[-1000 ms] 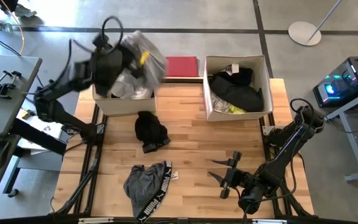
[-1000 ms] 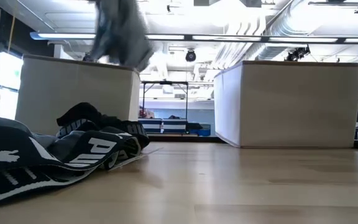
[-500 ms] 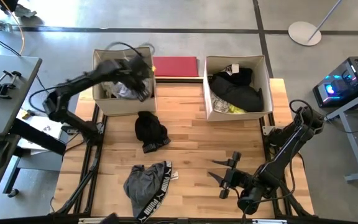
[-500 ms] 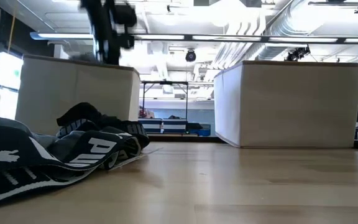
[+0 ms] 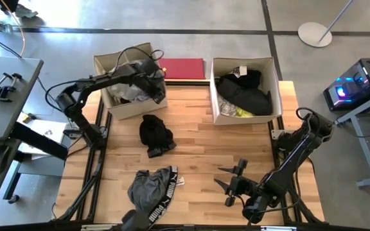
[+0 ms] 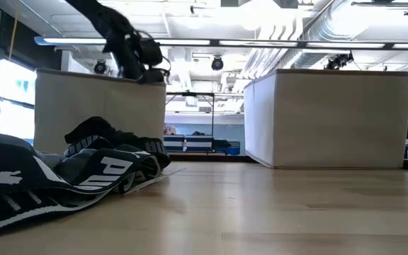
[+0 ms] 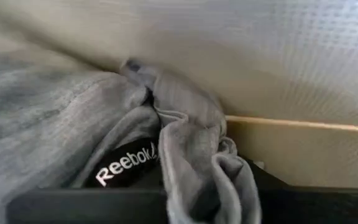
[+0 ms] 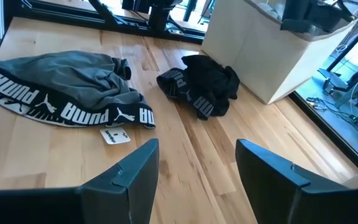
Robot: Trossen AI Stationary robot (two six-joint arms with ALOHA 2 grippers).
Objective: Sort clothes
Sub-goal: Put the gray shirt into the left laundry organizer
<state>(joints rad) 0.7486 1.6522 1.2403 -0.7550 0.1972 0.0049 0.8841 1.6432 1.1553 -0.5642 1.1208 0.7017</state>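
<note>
Grey garment (image 7: pixel 61 130) under left end effector (image 5: pixel 151 82), arm reaching into box (image 5: pixel 105 62)

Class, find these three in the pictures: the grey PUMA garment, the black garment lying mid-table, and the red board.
grey PUMA garment (image 5: pixel 151 190), high view, on its grey fabric.
black garment (image 5: pixel 155 134), high view, on its middle.
red board (image 5: pixel 186 68), high view, on its flat face.

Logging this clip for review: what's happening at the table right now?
Clothes sorting is under way. The left pincer is down inside the left cardboard box, over a grey Reebok garment. The right pincer waits open near the table's front edge. A black garment and the grey PUMA garment still lie on the table.
</note>
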